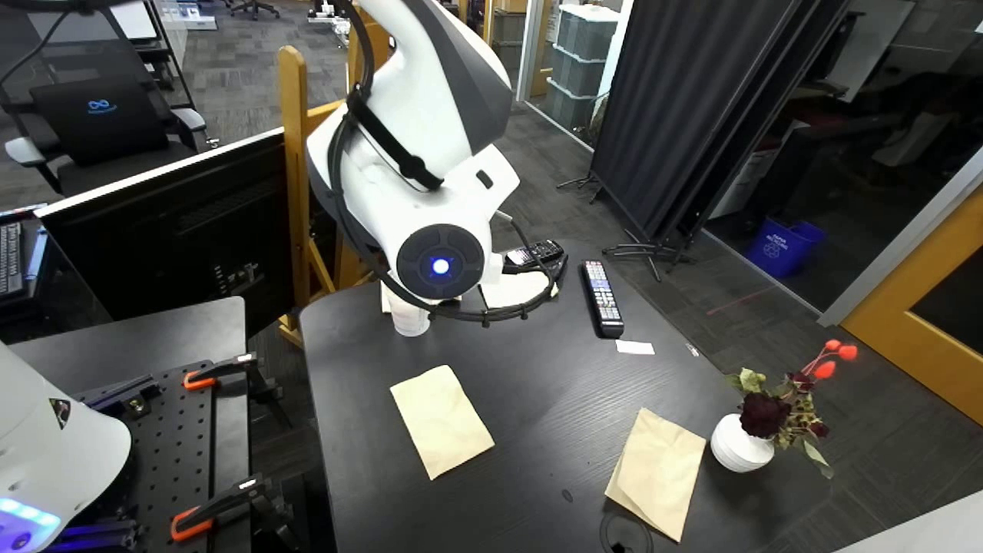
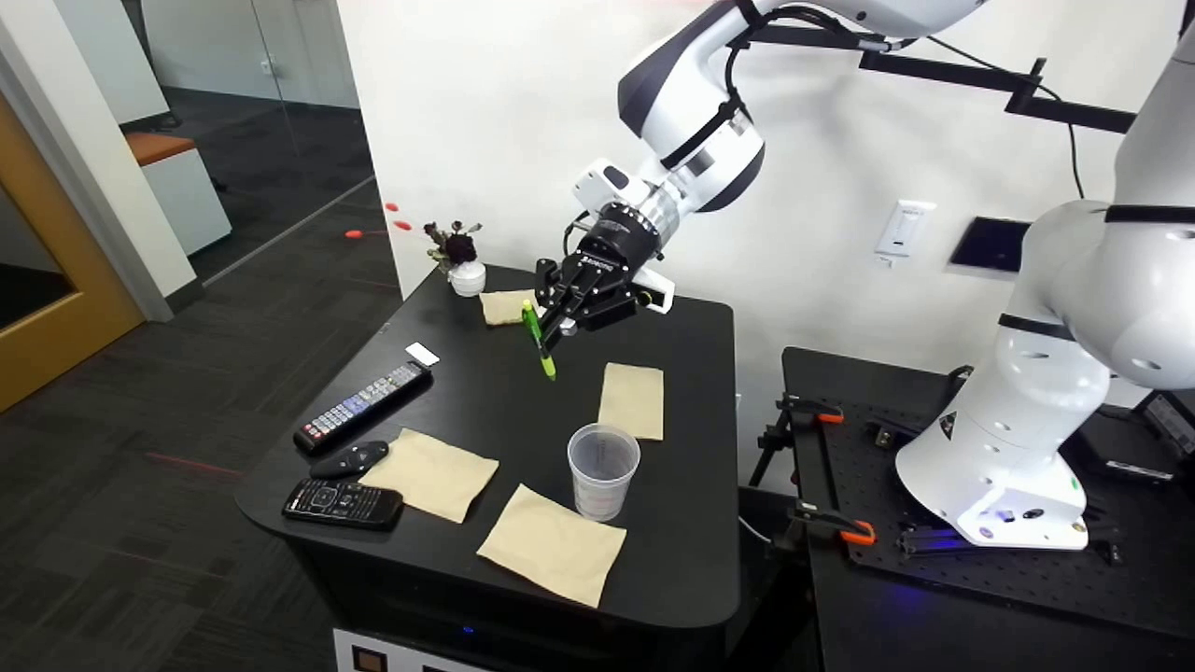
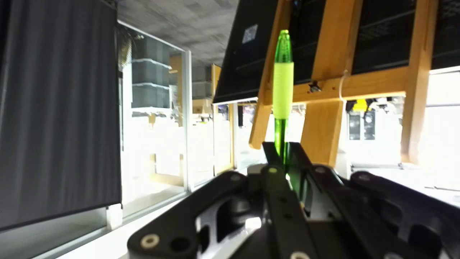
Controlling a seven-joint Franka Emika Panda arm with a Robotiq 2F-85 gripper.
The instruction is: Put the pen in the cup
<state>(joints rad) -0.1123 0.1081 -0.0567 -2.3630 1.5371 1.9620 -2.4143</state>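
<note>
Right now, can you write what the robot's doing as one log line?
tool: shut on pen | pen: off the table, outside cup | cup: upright on table | task: not yet done

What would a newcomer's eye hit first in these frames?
Probably the slim bright green pen, vivid in the wrist view and clasped by the black two-finger gripper. Then the white and grey robot arm, large in the upper middle of an exterior view. After that, the round white vase with dark and red flowers, near the black table's edge.
</note>
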